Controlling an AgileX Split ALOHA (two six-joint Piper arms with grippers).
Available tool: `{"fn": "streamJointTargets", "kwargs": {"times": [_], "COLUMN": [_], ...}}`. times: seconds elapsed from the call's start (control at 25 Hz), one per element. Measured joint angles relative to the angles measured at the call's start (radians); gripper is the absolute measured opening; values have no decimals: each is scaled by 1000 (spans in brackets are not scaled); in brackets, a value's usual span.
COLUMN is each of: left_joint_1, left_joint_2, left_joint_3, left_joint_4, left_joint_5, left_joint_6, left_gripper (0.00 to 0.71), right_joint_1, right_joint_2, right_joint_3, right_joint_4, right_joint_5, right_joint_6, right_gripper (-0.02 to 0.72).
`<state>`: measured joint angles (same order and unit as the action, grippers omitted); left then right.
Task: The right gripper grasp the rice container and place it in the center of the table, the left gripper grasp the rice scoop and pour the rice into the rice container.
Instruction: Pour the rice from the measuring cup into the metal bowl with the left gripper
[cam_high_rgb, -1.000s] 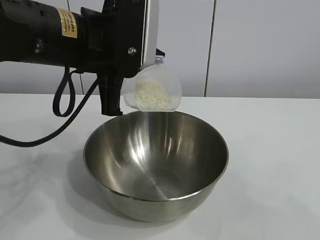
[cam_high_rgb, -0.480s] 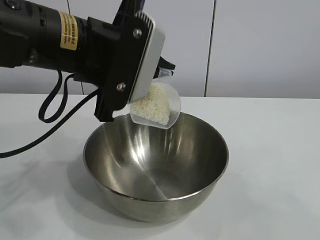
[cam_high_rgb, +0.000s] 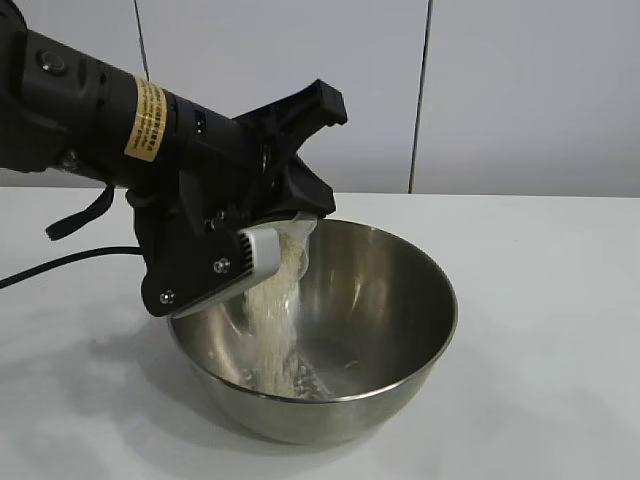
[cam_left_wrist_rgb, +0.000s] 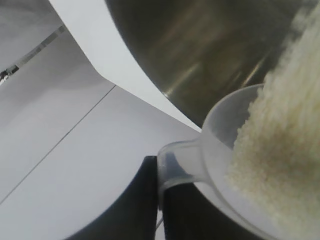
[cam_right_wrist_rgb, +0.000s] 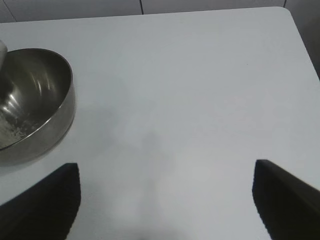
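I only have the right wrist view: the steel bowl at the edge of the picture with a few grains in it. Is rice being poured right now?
Observer: Yes. In the exterior view a stream of the rice falls from the rice scoop into the rice container.
Operator: What is holding the scoop?
Observer: The left end effector. In the left wrist view it is shut on the scoop's side handle.
Operator: How far is the scoop tipped?
Observer: Steeply. In the exterior view its mouth points down over the left part of the container.
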<state>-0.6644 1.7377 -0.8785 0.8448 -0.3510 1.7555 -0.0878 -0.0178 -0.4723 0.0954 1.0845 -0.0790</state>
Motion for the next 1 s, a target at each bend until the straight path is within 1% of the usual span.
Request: {"fn": "streamJointTargets", "kwargs": {"times": [0.2, 0.4, 0.56, 0.84, 1.0], "left_joint_1": [0, 0, -8, -16, -33], "left_joint_2": [3, 3, 3, 4, 5], "left_joint_3": [-31, -70, -86, -89, -89], "left_joint_4": [38, 144, 197, 222, 222], "left_joint_5": [1, 15, 44, 53, 61], "left_joint_6": [95, 109, 117, 141, 158], "left_gripper": [7, 7, 7, 7, 7], "right_joint_1": [0, 0, 0, 0, 0], "right_joint_2": [0, 0, 0, 0, 0], "right_joint_3": [0, 0, 0, 0, 0], "right_joint_4": [0, 0, 1, 1, 1], "right_joint_5": [0, 0, 0, 0, 0], "right_joint_6": [0, 0, 0, 0, 0], "right_gripper": [639, 639, 639, 639, 639]}}
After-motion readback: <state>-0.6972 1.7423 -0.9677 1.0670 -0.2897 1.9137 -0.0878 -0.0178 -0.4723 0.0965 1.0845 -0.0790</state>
